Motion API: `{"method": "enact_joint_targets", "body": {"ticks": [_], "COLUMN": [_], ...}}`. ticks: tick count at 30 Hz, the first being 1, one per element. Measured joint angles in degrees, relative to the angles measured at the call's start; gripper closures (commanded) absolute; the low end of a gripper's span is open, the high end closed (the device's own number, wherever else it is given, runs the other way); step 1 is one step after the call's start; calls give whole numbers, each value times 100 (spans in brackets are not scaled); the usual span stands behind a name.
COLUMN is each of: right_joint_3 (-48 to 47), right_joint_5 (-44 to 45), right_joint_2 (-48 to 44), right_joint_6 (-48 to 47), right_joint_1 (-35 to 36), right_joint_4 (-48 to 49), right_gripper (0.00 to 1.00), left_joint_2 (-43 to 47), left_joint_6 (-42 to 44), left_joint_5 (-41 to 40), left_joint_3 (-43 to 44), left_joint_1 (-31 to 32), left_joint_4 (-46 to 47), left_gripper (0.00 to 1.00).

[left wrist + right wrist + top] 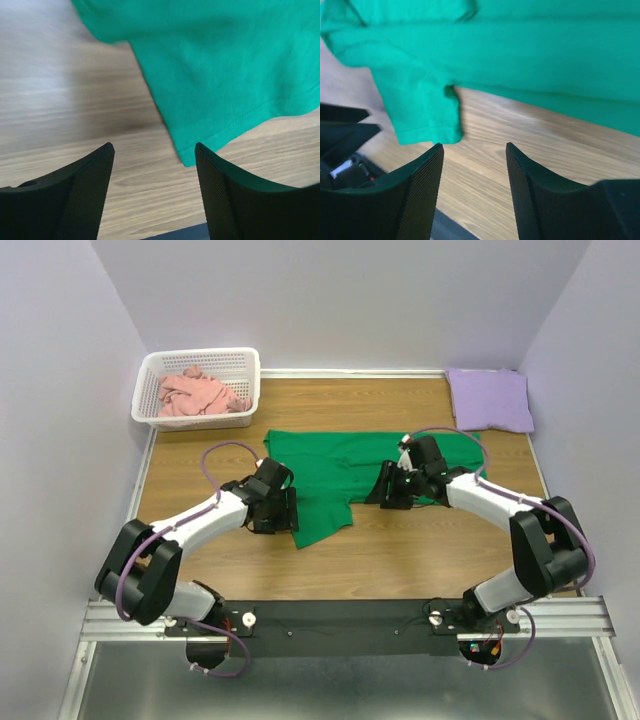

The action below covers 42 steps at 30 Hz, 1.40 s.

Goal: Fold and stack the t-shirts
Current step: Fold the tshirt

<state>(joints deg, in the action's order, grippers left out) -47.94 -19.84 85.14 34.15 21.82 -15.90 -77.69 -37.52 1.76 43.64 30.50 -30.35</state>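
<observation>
Hidden under left gripper (pixel 288 512) and right gripper (pixel 388 490) from above: parts of green t-shirt (pixel 325 460). Cut off by edges in both wrist views. Blurred: far table (pixel 50 75).

We see the right gripper (pixel 474 146) jaws apart over bare tabletop (pixel 560 150); green t-shirt (pixel 520 50) just beyond.

The far left corner of the wooden table (pixel 400 560) is taken up by a white plastic lattice basket (pixel 195 421) heaped with a crumpled salmon pink t-shirt (pixel 195 392), and the far right corner by a folded lavender purple t-shirt (pixel 490 400). The middle is covered by a spread bright green t-shirt (pixel 330 462), over which both arms are bent. Bare wood is left along the far edge between basket and lavender cloth, and along the near edge. Three sides are closed in by pale walls (pixel 350 300).
</observation>
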Motion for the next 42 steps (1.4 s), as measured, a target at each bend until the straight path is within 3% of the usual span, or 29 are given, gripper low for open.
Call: {"method": "enact_joint_targets", "body": {"ticks": [8, 11, 15, 16, 20, 21, 24, 29, 34, 42], "right_joint_3": [297, 323, 323, 323, 323, 323, 323, 101, -584, -1847], "right_joint_5": [-385, -446, -579, -605, -732, -748, -789, -776, -772, -804], "right_joint_2": [769, 973, 1189, 1235, 1384, 1423, 1475, 1471, 1471, 2028], "right_joint_6": [645, 780, 890, 922, 929, 931, 931, 876, 752, 625], "right_joint_1": [568, 693, 837, 876, 960, 966, 973, 960, 726, 101], "right_joint_4": [1080, 1338, 1602, 1663, 1794, 1808, 1810, 1727, 1637, 1644], "right_gripper": [43, 50, 59, 64, 85, 92, 99, 99, 99, 99], "left_joint_2": [-546, -682, -789, -820, -872, -890, -909, -909, -968, -1971], "left_joint_6": [-472, -573, -704, -748, -800, -807, -809, -809, -549, 155], "left_joint_5": [197, 208, 221, 223, 232, 238, 229, -146, -621, -1016], "left_joint_3": [-55, 26, 57, 57, 57, 63, 96, 490, 1513, 3073], "left_joint_1": [492, 603, 673, 678, 702, 708, 717, 704, 507, 55], "left_joint_4": [472, 581, 675, 682, 693, 691, 673, 385, 203, 323], "left_gripper": [41, 48, 74, 75, 98, 100, 100, 100, 100, 100]}}
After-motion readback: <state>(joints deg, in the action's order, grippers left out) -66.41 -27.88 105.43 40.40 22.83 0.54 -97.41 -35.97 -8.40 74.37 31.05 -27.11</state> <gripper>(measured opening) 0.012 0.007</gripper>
